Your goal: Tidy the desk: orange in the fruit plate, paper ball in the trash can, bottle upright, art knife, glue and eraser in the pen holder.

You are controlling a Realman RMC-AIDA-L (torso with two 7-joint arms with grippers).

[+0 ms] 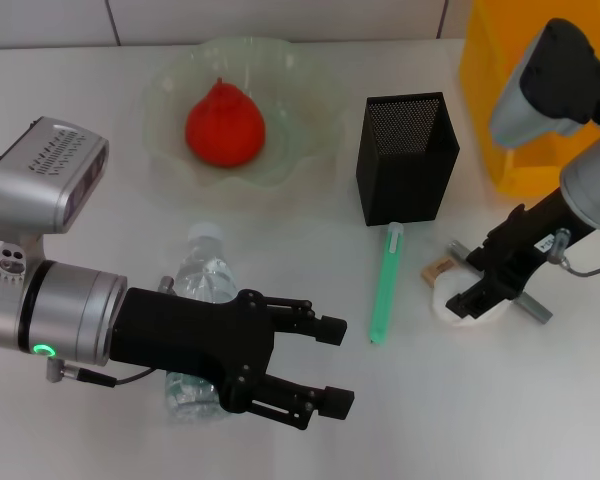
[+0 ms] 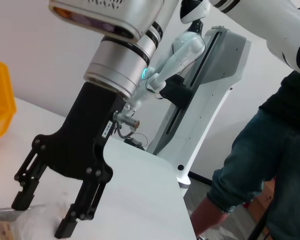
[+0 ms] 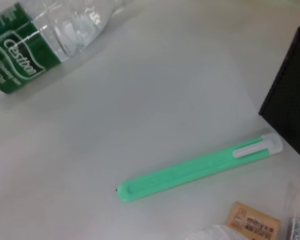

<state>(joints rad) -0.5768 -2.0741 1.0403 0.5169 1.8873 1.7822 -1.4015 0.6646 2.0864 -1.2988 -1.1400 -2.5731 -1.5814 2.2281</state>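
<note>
One red-orange dimpled orange [image 1: 225, 125] sits inside the one wide translucent pale-green fruit plate [image 1: 310, 150] at the far side of the white table [image 1: 400, 420]. One tall black mesh pen holder [image 1: 407, 157] stands upright beside the plate, and one bright yellow plastic trash can [image 1: 495, 90] stands at the far right corner.

One clear plastic water bottle [image 1: 202, 285] with a dark green label lies on its side, its long axis running near to far, white cap pointing toward the plate. One slim green art knife [image 1: 385, 285] lies flat just in front of the pen holder, long axis also near to far, its white-clipped end toward the holder.

One small tan eraser [image 1: 439, 269] lies right of the knife, touching or just beside one white crumpled paper ball [image 1: 448, 305]. A grey tube of glue [image 1: 528, 305] lies under the right arm.

The left gripper [image 1: 332, 365] hovers over the bottle's lower half, jaws spread, holding nothing. The right gripper [image 1: 472, 299] is down at the paper ball with its jaws spread around it.
</note>
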